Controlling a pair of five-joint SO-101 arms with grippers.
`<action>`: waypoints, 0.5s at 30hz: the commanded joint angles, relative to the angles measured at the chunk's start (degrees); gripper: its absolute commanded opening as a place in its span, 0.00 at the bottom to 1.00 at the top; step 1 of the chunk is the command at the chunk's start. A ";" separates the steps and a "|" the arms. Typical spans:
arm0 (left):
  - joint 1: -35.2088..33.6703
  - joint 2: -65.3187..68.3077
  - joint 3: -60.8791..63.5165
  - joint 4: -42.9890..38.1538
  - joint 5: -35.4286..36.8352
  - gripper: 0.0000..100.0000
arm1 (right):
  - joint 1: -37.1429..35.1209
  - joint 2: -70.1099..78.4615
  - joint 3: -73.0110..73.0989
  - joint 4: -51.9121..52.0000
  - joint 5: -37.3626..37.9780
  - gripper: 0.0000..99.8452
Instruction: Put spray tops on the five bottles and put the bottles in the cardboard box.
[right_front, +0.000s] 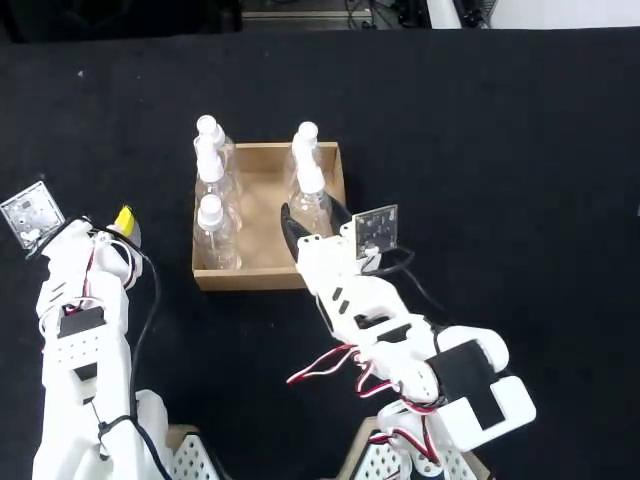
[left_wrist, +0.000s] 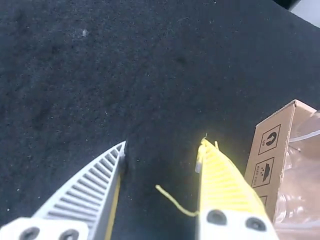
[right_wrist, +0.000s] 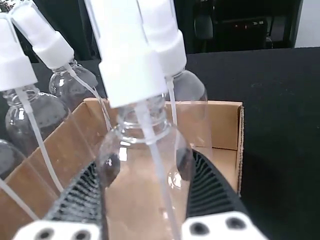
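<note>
Clear plastic bottle (right_wrist: 145, 165) with white spray top (right_wrist: 127, 60) upright in cardboard box (right_wrist: 222, 125).

Five bottles (right_front: 216, 235) stand in the cardboard box (right_front: 262, 215), three along its left wall, two along its right

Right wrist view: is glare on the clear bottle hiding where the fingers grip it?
Right wrist view: only faint highlights on the bottle; both black fingers show at its sides, partly through its clear wall. High view: even light over the box; the white tops stand out against the black table.
</note>
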 joint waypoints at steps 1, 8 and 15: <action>-0.40 0.00 -0.40 -1.23 0.00 0.20 | -0.97 -0.22 -3.56 -1.85 -0.09 0.02; -0.40 0.00 -0.40 -1.23 -0.09 0.20 | -0.97 -0.22 -3.56 -1.76 -0.09 0.02; -0.48 0.00 -0.40 -1.23 -0.18 0.20 | -1.58 -0.22 -3.38 -1.67 -0.09 0.08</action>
